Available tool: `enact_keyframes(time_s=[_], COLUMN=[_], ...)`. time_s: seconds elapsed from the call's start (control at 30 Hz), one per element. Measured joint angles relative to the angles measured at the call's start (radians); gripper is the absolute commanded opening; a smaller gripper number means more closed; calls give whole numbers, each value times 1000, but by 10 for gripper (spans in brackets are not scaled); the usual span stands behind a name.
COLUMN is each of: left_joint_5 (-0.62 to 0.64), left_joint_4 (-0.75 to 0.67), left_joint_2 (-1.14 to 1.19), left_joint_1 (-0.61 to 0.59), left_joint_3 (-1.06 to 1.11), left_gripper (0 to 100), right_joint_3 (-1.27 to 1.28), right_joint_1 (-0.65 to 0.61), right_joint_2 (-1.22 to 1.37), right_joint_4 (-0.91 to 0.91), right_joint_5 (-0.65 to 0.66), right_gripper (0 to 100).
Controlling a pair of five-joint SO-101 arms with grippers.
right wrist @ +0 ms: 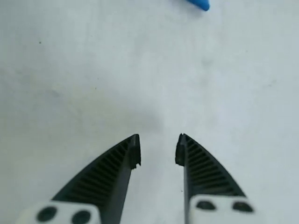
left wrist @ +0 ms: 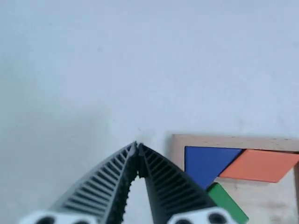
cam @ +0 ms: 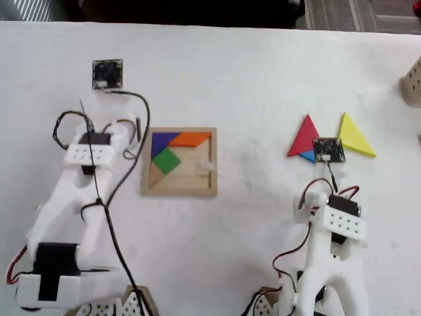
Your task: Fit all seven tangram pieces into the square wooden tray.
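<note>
The left claw (left wrist: 138,150), closed and empty, sits just left of the wooden tray (cam: 179,192). The tray holds a blue piece (cam: 163,141), an orange piece (cam: 192,139) and a green piece (cam: 166,160). The right claw (right wrist: 158,151), slightly parted and empty, has the red triangle (cam: 304,136) and yellow triangle (cam: 355,135) just beyond it.

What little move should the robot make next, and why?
Probably the right tool should ease forward to the small blue piece just beyond its open tips. That piece, the red triangle and the yellow triangle lie outside the tray, whose floor is partly bare wood.
</note>
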Motion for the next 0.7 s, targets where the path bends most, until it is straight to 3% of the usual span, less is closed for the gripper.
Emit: enact_keyframes(time_s=[0.4, 0.7], left_joint_5=[2, 2], left_joint_4=[-21, -21], left_joint_2=[-2, -2], left_joint_1=[-23, -26], left_joint_3=[2, 2], left_gripper=[27, 27], right_joint_3=[-450, -543], right_joint_1=[2, -38], right_joint_2=[0, 0], right_joint_4=[348, 442], right_joint_5=[-89, -12], right_gripper=[129, 130])
